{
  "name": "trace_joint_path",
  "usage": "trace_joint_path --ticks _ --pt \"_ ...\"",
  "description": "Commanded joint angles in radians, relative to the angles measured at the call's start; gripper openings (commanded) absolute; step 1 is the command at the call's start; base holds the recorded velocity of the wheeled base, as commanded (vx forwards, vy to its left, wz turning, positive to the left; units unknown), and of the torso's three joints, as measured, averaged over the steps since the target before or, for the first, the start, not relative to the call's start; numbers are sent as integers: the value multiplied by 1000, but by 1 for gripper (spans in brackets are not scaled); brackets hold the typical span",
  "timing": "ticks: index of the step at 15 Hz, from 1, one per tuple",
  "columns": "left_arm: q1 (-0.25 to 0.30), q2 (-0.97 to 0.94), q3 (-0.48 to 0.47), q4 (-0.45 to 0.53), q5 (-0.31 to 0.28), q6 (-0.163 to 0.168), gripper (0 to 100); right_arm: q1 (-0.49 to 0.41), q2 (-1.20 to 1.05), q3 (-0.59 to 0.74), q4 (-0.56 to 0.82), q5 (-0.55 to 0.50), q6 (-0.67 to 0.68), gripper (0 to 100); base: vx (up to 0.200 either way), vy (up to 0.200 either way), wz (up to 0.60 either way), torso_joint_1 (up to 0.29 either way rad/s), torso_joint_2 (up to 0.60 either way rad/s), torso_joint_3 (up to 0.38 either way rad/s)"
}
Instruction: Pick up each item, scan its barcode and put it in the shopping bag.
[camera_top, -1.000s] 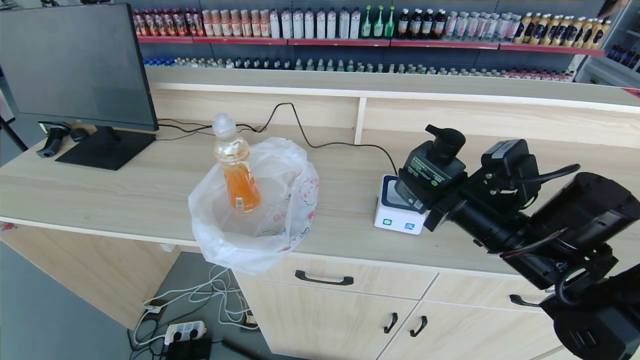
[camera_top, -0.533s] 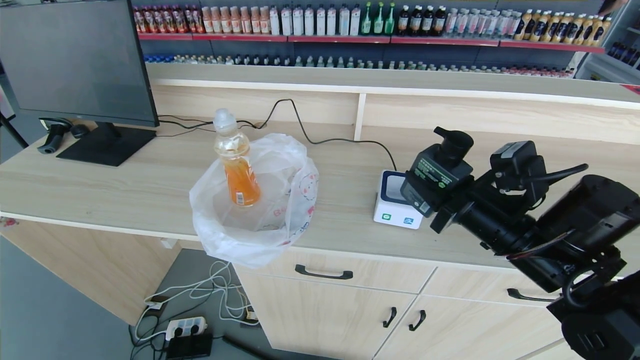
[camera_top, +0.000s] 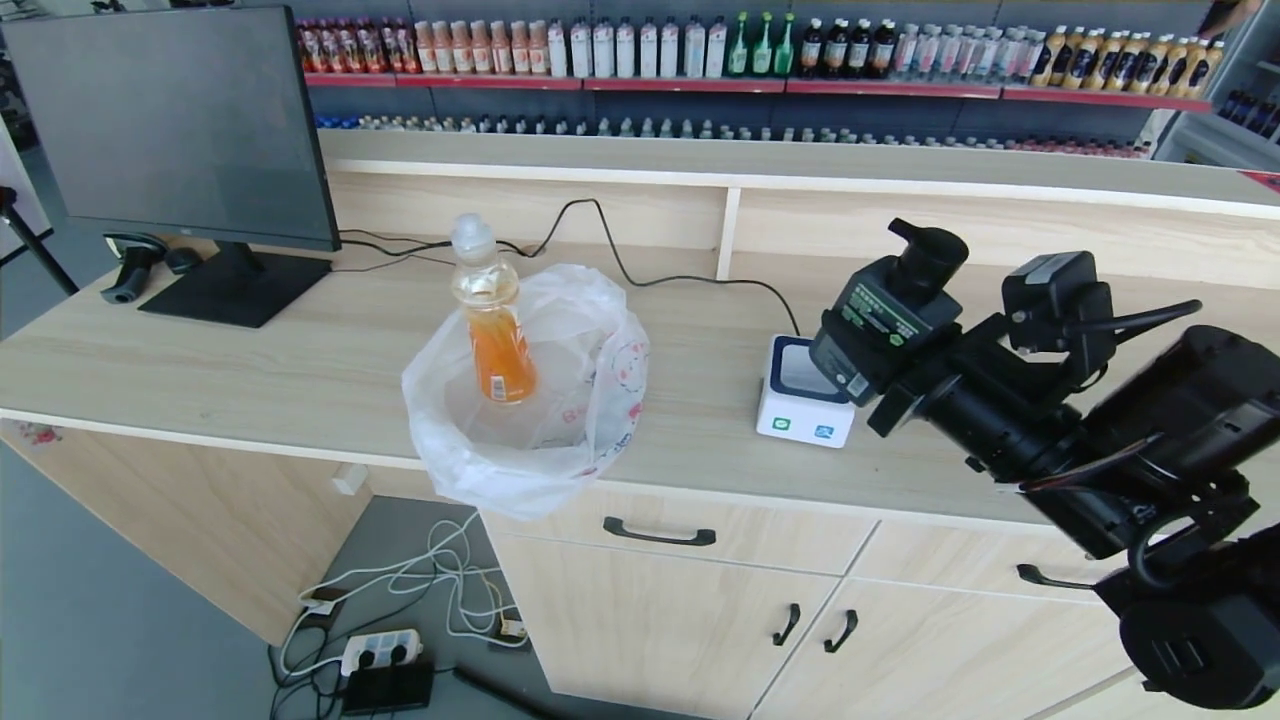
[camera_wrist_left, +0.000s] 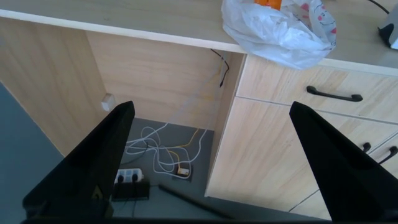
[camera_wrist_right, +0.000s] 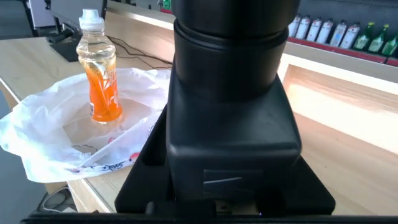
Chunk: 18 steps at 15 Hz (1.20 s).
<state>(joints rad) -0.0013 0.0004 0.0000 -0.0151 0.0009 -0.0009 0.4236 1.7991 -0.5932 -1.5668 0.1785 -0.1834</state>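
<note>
My right tool (camera_top: 893, 398) is clamped on the dark pump bottle (camera_top: 885, 315), held tilted just above the white scanner (camera_top: 803, 408) on the surface (camera_top: 250, 370). The shopping bag (camera_top: 530, 440) sits to their left; my left tool (camera_wrist_left: 211, 112) hangs spread apart below the surface's edge.

The black pump bottle (camera_top: 878, 320), green-labelled with a white barcode tag low on its side, is held in the air, tilted, its pump head up and far and its base just over the white box scanner (camera_top: 803, 408). To the left, an orange drink bottle (camera_top: 495, 345) stands upright inside the open white shopping bag (camera_top: 622, 390) at the counter's (camera_top: 300, 370) near edge
</note>
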Motion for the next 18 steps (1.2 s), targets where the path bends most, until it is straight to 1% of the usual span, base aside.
trace_joint_path --ticks 1,4,12,17,18 --pt "0 0 0 0 1 -1 100 -28 -1 -37 -4 1 12 0 0 200 0 17 7 -2" --pt "0 0 0 0 1 -1 100 -42 -18 -37 -4 1 18 0 0 200 0 6 7 4" --pt "0 0 0 -2 1 1 100 -40 -27 -65 -4 1 42 0 0 0 0 0 0 0" --pt "0 0 0 -2 1 1 100 -43 -14 -71 -4 1 44 0 0 0 600 -5 4 1" --pt "0 0 0 -2 1 -1 100 -57 -9 -76 -4 1 44 0 0 0 600 7 -2 -7"
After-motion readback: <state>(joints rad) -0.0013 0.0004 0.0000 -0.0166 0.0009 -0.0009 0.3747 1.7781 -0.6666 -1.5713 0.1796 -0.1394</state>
